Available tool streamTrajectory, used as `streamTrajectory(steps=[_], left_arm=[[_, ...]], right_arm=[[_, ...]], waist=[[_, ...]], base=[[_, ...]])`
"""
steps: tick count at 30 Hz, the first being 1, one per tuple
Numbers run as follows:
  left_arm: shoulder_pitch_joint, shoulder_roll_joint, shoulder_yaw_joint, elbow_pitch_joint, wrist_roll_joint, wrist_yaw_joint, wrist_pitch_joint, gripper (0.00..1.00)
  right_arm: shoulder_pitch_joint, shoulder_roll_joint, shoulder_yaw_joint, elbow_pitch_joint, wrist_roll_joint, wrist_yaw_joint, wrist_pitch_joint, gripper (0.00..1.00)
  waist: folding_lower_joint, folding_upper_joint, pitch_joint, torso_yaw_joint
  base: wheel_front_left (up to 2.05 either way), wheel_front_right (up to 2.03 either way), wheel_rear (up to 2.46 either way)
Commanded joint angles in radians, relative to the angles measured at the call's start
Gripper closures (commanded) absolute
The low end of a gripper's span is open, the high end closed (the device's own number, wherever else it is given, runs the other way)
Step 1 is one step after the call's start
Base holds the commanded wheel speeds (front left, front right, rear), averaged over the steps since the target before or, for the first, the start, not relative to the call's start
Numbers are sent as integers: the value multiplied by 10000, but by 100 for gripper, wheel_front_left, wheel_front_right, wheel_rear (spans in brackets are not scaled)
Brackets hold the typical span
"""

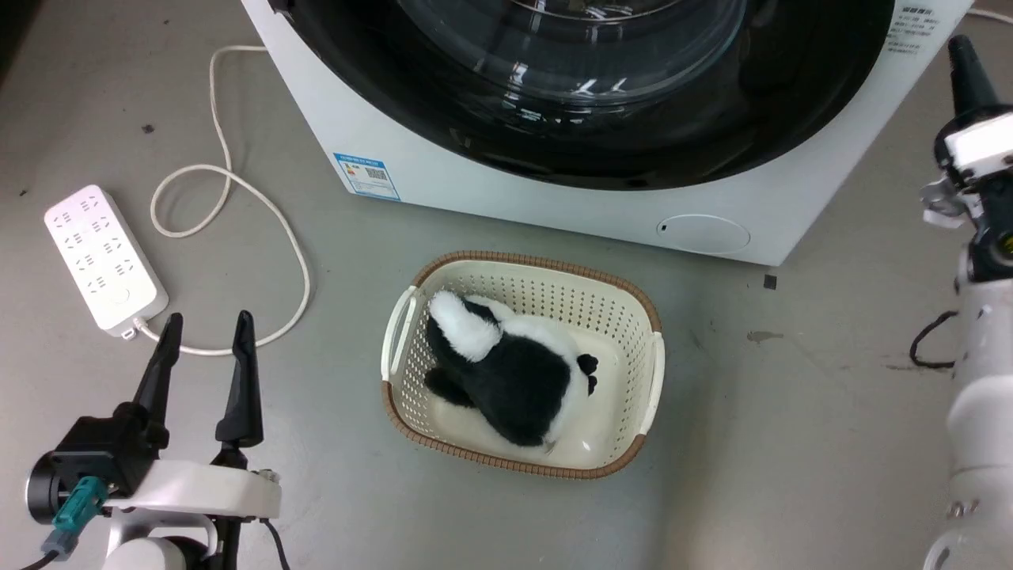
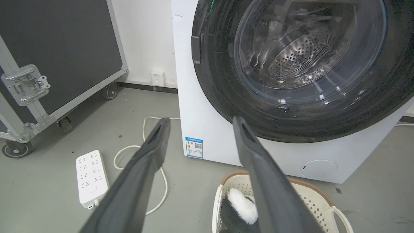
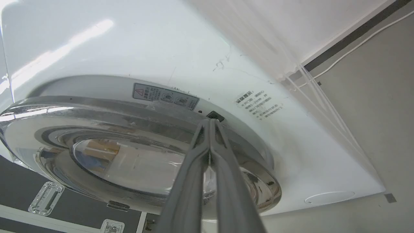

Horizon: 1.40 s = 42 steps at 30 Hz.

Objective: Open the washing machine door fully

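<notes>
While at door (image 3: 97, 155), right fingers (image 3: 194, 168) together.

One washing machine (image 1: 491, 190), one washing machine door (image 1: 791, 111), one white flap (image 1: 703, 234) — one basket (image 1: 538, 261) at the machine's 6 o'clock, holding one plush toy (image 1: 514, 372). At the basket's 9 o'clock: one power strip (image 1: 103, 257), one white cable (image 1: 229, 182). One blue label (image 1: 366, 176), one black case (image 2: 64, 42) — three casters (image 2: 14, 149).

The head view's top edge cuts off the upper part of the washing machine door (image 1: 443, 119). My right gripper (image 3: 210, 121) covers a spot at its rim (touching or not, I cannot tell). The warning label (image 3: 165, 96) has print too small to read.
</notes>
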Motion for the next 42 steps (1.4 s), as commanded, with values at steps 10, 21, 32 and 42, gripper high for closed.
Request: streamTrajectory(steps=[10,21,32,42], left_arm=[[-155,277,-6,21,-341,-123,-298,0],[-288,418,-5,164,-582,-236,-528,0],[-247,419,-103,249,-497,-253,-563,0],[195,44,-103,256,-80,-253,-563,0]], right_arm=[[-2199,198,-1834,1480,-584,-4,2273,100],[-3683,244,-4323,1794,-2084,-5,3845,100],[-3043,249,-4351,1991,-2104,-6,5230,100],[-1075,250,-3408,1798,-1010,-6,5786,100]], waist=[[1,0,559,249],[1,0,925,665],[1,0,635,573],[1,0,-524,339]], base=[[0,0,0],[0,0,0],[0,0,0],[0,0,0]])
